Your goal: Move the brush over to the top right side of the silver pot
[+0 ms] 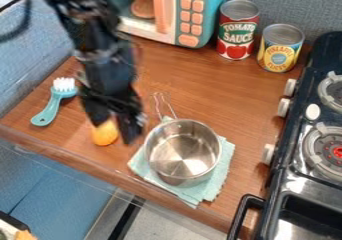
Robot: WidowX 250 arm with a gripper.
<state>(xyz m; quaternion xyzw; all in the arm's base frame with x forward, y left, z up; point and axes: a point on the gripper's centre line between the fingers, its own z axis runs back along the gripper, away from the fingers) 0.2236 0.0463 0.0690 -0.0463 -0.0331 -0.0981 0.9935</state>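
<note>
The brush (52, 105) lies at the desk's (200, 101) left side, bristles up the view, well apart from the pot (182, 149); the pot sits on a cloth (225, 156), its handle pointing up the view; the gripper (115, 130) hangs between brush and pot, jaws spread, just by an orange thing (105, 134); two cans (238, 31) stand beside the microwave (189, 16); the stove (294, 159) is at right.
</note>
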